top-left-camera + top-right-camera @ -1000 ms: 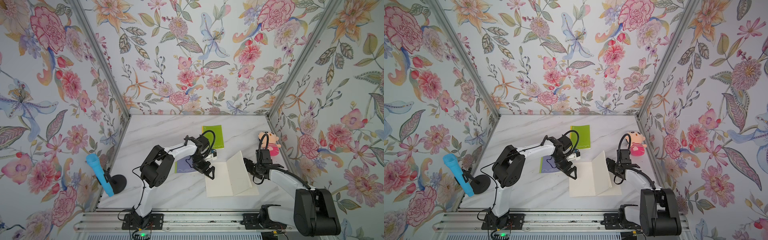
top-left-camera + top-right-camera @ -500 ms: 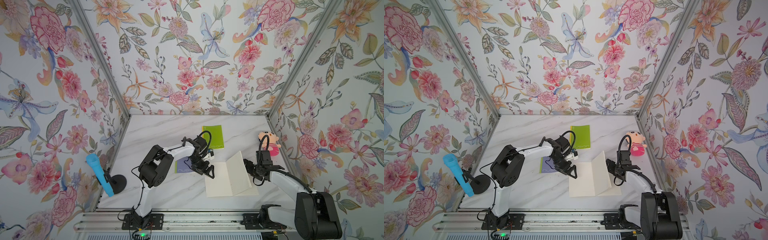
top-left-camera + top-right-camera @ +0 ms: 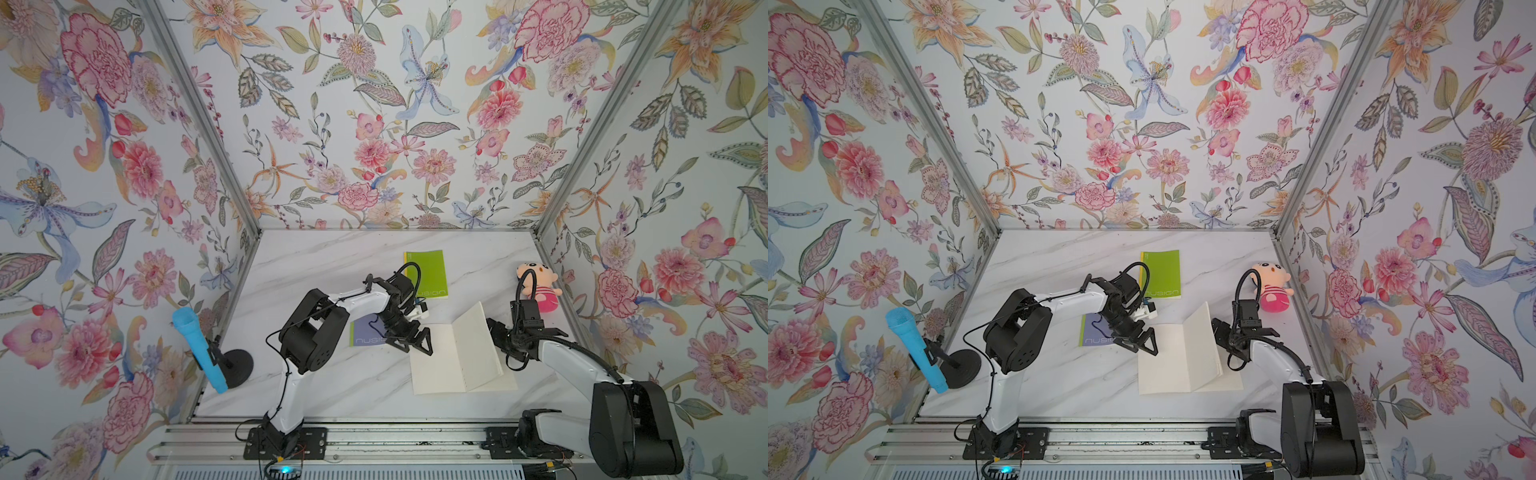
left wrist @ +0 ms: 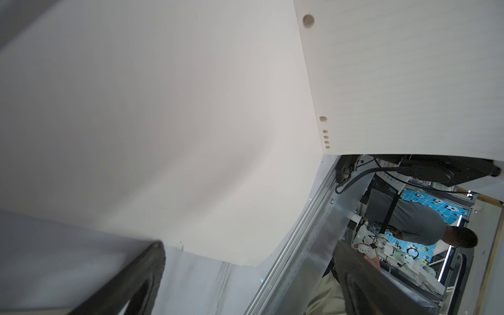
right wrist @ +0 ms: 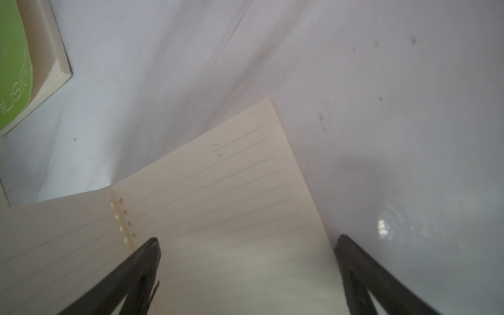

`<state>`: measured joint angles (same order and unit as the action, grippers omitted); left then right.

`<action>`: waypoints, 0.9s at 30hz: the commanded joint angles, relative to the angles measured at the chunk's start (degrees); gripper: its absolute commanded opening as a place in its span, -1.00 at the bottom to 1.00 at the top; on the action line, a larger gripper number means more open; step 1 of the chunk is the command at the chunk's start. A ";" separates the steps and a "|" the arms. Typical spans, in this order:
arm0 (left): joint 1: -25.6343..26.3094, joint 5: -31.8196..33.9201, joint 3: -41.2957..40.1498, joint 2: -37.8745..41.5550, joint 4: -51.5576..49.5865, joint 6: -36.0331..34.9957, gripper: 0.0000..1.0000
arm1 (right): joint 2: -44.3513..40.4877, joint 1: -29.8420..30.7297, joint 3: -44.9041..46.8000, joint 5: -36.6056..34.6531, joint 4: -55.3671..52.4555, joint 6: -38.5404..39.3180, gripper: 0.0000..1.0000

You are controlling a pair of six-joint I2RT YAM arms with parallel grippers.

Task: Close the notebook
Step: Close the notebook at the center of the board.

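The notebook (image 3: 440, 365) lies open on the marble desk (image 3: 332, 266), in the lower part of both top views, right of centre, its cream lined pages facing up. Its left page lies flat, while the raised leaf (image 3: 476, 345) on the right stands tilted up from the fold, so the book is partly folded rather than shut. The left tool (image 3: 413, 347) sits at the upper left corner of the flat page, low over the desk. The left wrist view shows its two dark fingers (image 4: 128, 283) well apart, with only paper and desk between them. The right tool (image 3: 500, 338) sits just beside the outer edge of the raised leaf, on its right in the frame. In the right wrist view its fingers (image 5: 131, 272) are spread wide, and a lined page with a row of punched holes at the fold shows between them, unclamped. It may be touching the leaf, though the top views are too small to settle that. A closed green notebook (image 3: 426, 270) lies above, near frame centre. A purple notebook (image 3: 365, 332) is partly hidden behind the left arm (image 3: 357, 299). A plush doll (image 3: 538, 286) lies at the desk's right edge, and a blue microphone (image 3: 199, 349) leans on its stand (image 3: 237, 365) at the left.
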<state>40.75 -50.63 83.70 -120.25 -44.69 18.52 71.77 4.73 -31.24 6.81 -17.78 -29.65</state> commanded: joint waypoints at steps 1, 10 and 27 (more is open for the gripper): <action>-0.40 0.23 0.69 -3.60 -0.98 0.59 0.99 | 2.19 0.78 1.01 0.06 -6.32 -1.87 1.00; 0.27 -0.77 7.13 -7.15 -1.49 -0.75 0.99 | 4.58 1.60 0.05 0.12 -5.34 -1.72 1.00; 10.39 -7.96 27.15 -7.61 -10.63 -9.28 0.99 | 6.02 1.60 -0.48 0.41 -4.46 -0.71 1.00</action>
<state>50.26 -55.94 107.87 -128.09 -52.75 11.99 74.96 5.93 -33.52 4.91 -18.26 -29.78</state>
